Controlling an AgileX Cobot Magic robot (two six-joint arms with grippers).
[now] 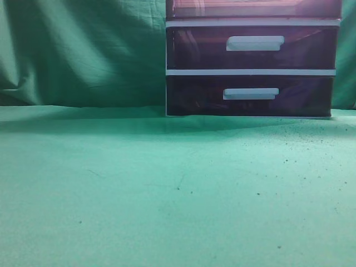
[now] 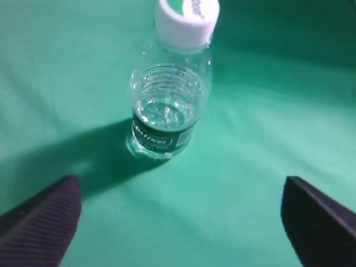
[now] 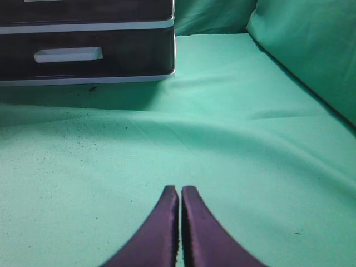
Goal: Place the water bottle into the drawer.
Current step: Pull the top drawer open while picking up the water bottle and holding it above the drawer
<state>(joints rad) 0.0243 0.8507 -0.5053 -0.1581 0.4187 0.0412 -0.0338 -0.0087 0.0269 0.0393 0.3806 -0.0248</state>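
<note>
Clear water bottle upright | left gripper spread, we centre it high in view | right gripper pressed together.

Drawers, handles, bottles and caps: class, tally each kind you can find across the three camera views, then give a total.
Purple translucent plastic drawers in the white-framed unit: 3, namely top, middle, bottom
White bar handles in view: 2, namely middle, bottom
Clear plastic water bottle: 1
White screw cap: 1
Total: 7
</note>
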